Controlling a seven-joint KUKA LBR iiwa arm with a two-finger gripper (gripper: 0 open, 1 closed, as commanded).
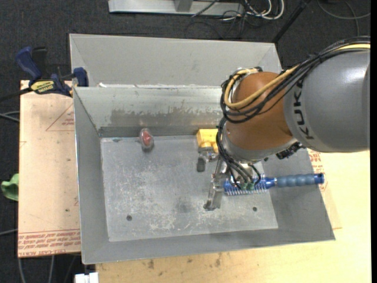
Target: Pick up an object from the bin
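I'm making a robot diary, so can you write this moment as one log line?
arm: gripper down in grey metal bin | nearest: blue-handled bristle brush, right side | elsewhere: yellow block, small reddish round object at back wall

small round thing [146, 138] by the bin's [177, 232] back wall, block [206, 137] right of it, brush [277, 183] farther right, nearer front

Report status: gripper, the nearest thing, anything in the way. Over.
Gripper low, right of bin centre. Blue brush just beside it, lying flat. Yellow block behind; red piece far left, clear.
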